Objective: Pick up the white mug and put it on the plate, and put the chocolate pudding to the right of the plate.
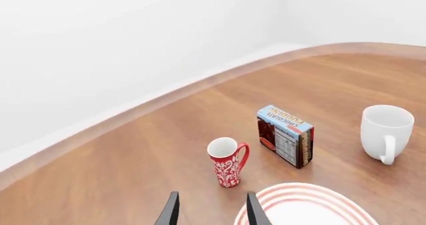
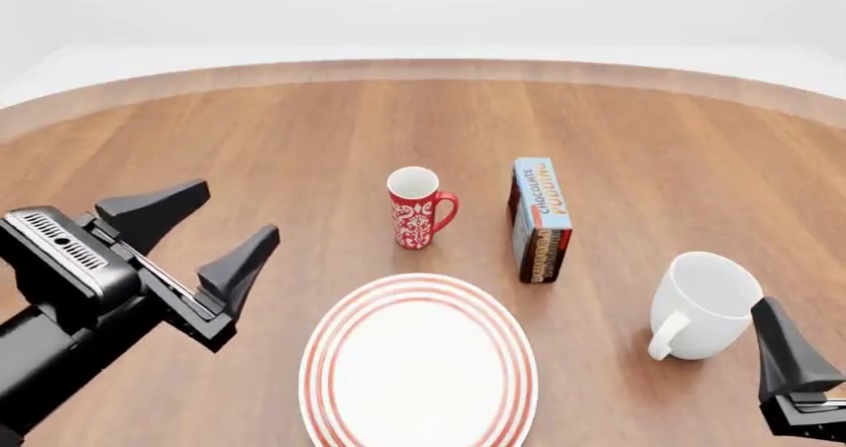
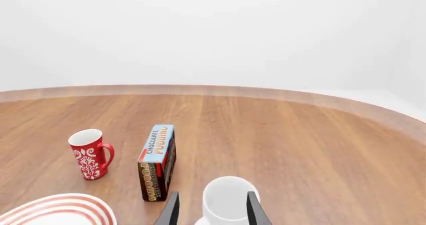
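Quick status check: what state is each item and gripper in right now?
White mug: upright, on table, not on plate.
Plate: bare.
Pudding: on edge, behind plate.
Red mug: upright, empty.
Left gripper: open, holding nothing.
Right gripper: open, by white mug.

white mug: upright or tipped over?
Upright. The white mug stands on its base on the table, open rim facing up, handle out to the side. It is not yet on the plate.
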{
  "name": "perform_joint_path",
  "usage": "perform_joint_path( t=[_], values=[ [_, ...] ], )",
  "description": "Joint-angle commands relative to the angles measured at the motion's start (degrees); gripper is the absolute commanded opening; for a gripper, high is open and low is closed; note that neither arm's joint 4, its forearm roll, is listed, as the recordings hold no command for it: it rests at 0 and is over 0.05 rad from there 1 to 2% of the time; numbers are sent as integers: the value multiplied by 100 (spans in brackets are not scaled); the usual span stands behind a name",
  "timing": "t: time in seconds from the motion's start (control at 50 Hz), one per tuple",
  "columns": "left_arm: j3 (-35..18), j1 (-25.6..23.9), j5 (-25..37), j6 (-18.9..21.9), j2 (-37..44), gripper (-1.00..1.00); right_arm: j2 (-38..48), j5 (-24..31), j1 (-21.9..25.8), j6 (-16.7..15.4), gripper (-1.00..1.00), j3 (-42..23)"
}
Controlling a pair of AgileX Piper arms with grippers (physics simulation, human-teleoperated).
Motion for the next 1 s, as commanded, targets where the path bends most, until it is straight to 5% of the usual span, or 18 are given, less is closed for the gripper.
perform_joint_path(
  t=[0.02,1.0],
  values=[
    [-198,-377,-226,-33,513,100,0,0,2,-1,100,0],
    [-1018,-1638,-706,15,2366,100,14,-9,19,-5,100,6]
  ],
)
